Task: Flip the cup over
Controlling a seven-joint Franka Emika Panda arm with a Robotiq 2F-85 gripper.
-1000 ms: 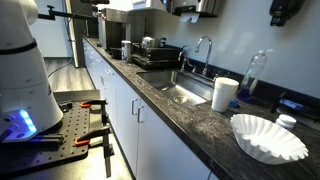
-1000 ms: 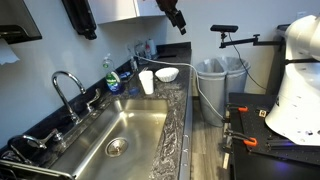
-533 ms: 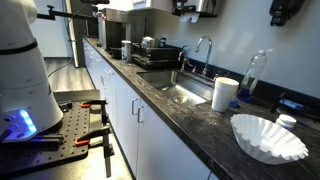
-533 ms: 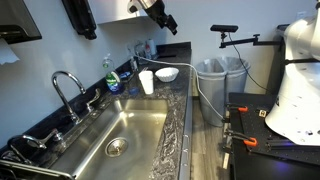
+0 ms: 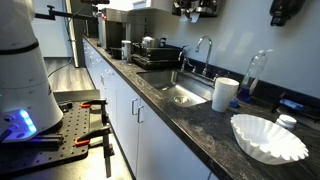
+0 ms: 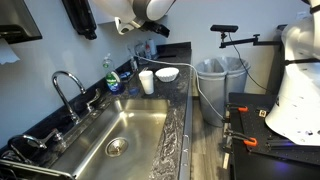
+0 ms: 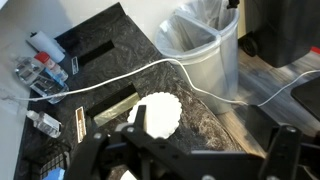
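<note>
While the cup (image 5: 225, 93) stands beside the sink (image 5: 178, 94), the pincer (image 7: 186, 140) hangs high above — spread wide, empty.

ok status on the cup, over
Pincer open, empty, high above counter. Cup standing by the sink, untouched. Coffee filter and bottle close beside it.

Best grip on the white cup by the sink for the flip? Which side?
Likely the cup on its side wall near mid-height, coming in level from the front edge of the counter. It stands upright, so a side pinch should let it be rolled over. The clear bottle stands behind it and the filter bowl sits beside it.
</note>
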